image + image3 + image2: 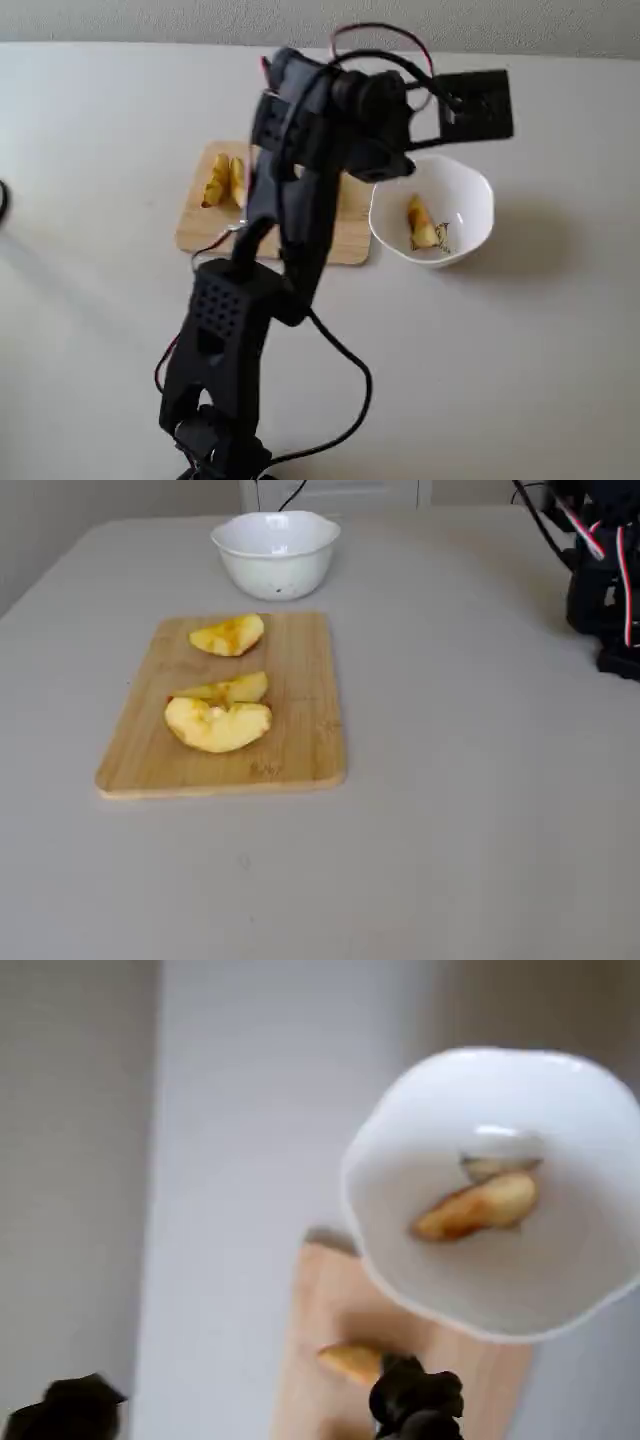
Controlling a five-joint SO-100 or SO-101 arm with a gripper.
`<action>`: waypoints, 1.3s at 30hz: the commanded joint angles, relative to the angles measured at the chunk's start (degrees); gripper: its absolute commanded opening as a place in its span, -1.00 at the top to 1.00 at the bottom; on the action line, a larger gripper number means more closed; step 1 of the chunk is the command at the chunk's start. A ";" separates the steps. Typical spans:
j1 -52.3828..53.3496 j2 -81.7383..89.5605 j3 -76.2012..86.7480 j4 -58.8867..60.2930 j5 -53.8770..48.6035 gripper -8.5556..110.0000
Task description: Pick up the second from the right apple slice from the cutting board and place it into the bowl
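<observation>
The white bowl [470, 195] stands right of the light-wood cutting board [205, 228] and holds one apple slice [422, 225]. The slice also shows in the wrist view [478, 1207], inside the bowl [400, 1250]. Three apple slices lie on the board [300, 710]: one near the bowl [228, 635] and two touching each other further from it, one [225, 689] and another [218, 726]. In the wrist view my gripper [248, 1388] is open and empty, raised above the board's end [325, 1300] beside the bowl. One fingertip [412, 1392] is next to a slice [350, 1360].
My arm [290, 200] hides the middle of the board in a fixed view. Its base [605, 570] stands at the table's right edge in the other fixed view. A black cable [345, 370] loops on the table near the base. The bowl [275, 550] is beyond the board's far end.
</observation>
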 commanded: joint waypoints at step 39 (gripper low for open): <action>1.58 129.55 155.74 -29.88 19.95 0.86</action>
